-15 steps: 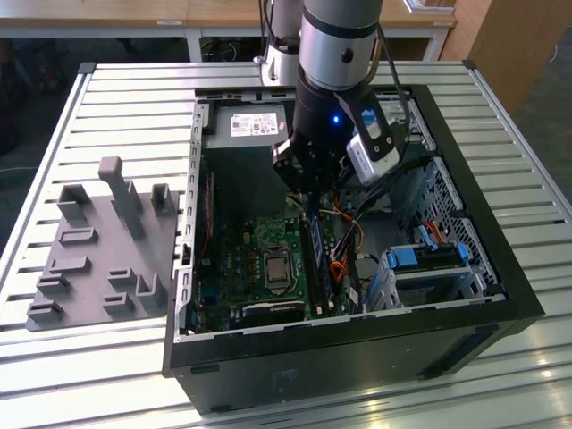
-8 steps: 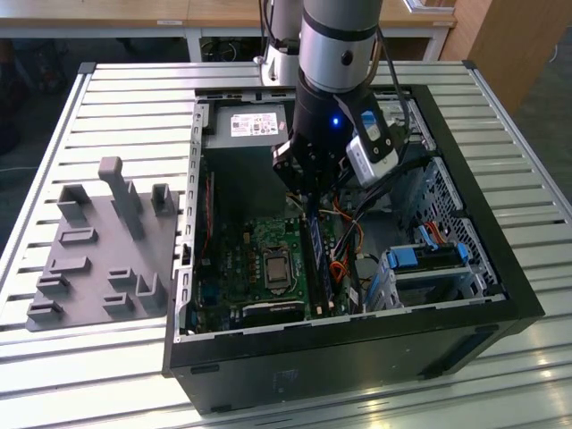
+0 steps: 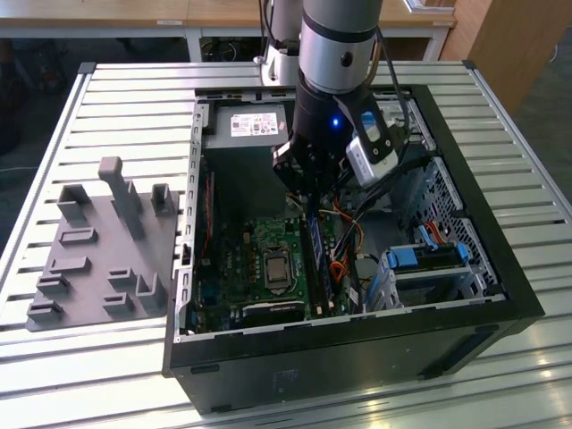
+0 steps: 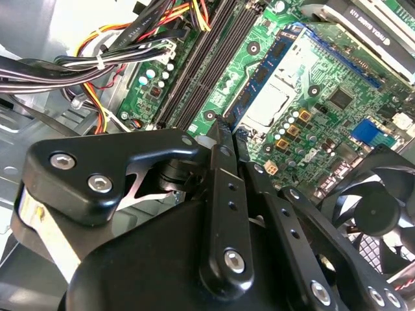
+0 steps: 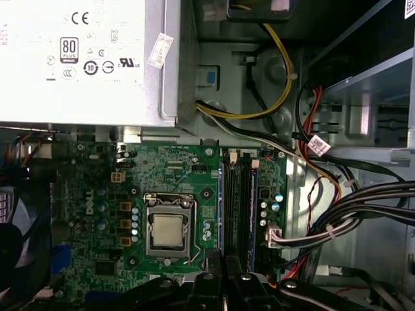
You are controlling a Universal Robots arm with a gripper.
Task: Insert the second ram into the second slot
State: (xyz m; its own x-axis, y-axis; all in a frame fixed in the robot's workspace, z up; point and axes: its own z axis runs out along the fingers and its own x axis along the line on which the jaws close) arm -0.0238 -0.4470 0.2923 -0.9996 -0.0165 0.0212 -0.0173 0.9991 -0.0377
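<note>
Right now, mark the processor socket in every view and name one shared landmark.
Exterior view: the processor socket sits mid-board inside the open case.
Second wrist view: the socket lies between the memory slots and the fan.
First wrist view: the socket lies between the slots and the fan.
Shared landmark: the long black memory slots, running alongside the socket in all three.

The arm is a silver-grey cylinder with a round dark cap, black at the wrist, where a blue light glows. A pale camera box trails black cables. The gripper has black bars with silver screws.
</note>
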